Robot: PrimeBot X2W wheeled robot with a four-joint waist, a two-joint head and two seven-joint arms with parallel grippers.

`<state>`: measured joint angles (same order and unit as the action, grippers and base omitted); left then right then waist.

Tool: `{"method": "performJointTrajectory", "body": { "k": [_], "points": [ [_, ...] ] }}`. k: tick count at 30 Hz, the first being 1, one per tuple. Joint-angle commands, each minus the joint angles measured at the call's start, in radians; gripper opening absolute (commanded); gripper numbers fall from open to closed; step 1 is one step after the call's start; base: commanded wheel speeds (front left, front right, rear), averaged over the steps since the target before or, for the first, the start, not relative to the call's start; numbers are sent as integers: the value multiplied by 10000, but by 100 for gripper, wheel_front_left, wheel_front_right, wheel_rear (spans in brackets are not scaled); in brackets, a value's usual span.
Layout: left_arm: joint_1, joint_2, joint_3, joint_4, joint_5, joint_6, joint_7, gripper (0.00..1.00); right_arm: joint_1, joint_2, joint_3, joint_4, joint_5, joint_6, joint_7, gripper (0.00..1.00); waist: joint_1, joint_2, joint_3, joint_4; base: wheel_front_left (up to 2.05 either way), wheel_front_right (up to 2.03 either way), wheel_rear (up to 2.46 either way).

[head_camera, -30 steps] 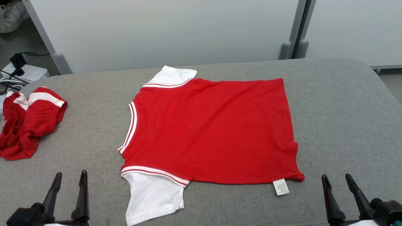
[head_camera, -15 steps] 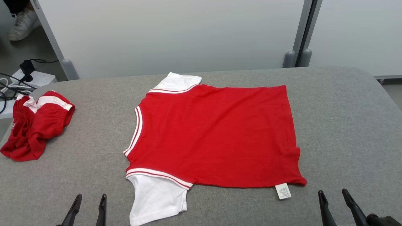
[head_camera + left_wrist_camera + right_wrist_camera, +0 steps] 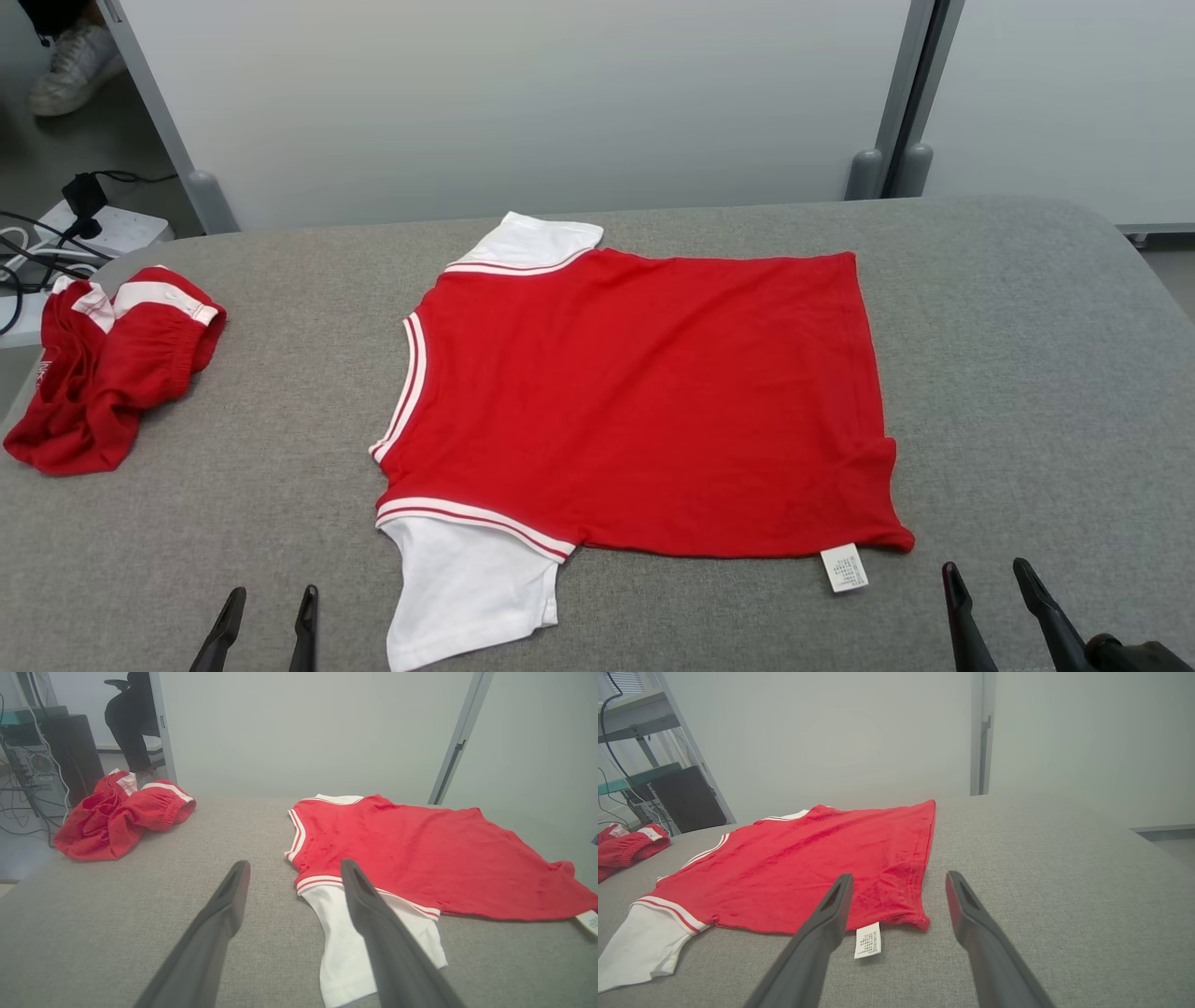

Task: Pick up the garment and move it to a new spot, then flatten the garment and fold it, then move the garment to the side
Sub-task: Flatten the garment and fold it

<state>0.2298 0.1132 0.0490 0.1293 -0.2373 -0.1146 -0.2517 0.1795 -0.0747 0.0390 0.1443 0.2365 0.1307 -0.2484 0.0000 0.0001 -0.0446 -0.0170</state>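
Red with white sleeves, the garment [image 3: 644, 401] lay spread flat near the middle of the grey fabric-topped desk [image 3: 1027, 373]. Its striped neckline [image 3: 403, 392] faced the robot's left and its hem faced the right. The near sleeve [image 3: 467, 588] pointed toward the robot, while the far sleeve [image 3: 532, 238] showed only as a short white flap at the far edge. A white care label [image 3: 844, 567] stuck out from the near hem corner and lay on the desk, where the cloth was slightly rumpled.

The left fingers [image 3: 271, 602] stood spread wide and empty at the bottom of the head view, just to the left of the near sleeve. In the left wrist view one finger crossed over that sleeve, though contact could not be told. The right fingers [image 3: 985, 571] were likewise wide apart and held nothing, near the label and a little to its right. In the right wrist view the label lay between them.

A second red garment [image 3: 107, 364] sat crumpled at the desk's far left edge, well apart from the first. Pale partition panels [image 3: 523, 103] rose behind the desk. On the floor to the left were a white power strip [image 3: 112, 229] with dark cables and a person's white shoe [image 3: 70, 65].
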Motion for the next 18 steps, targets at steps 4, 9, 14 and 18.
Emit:
{"method": "performJointTrajectory", "body": {
  "k": [4, 9, 14, 18],
  "points": [
    [-541, 24, 396, -211, 97, -74, -101, 100, -327, -189, 256, -245, -77, 0, -133, 100, 0, -1, 36, -67, 0, 0, 0],
    [-617, -7, 439, -218, 155, -97, -101, 100, -381, -255, 320, -235, -69, 0, -133, 100, 0, -1, 56, -117, 0, 0, 0],
    [-749, -49, 455, -219, 189, -114, -101, 100, -467, -290, 307, -243, -36, 0, -133, 100, 0, -1, 117, -107, 0, 0, 0],
    [-1072, -78, 315, 35, 157, -125, -101, 100, -815, -477, 357, -157, -17, 0, -130, 100, 0, -1, 278, -90, 0, 0, 0]
  ]
}}
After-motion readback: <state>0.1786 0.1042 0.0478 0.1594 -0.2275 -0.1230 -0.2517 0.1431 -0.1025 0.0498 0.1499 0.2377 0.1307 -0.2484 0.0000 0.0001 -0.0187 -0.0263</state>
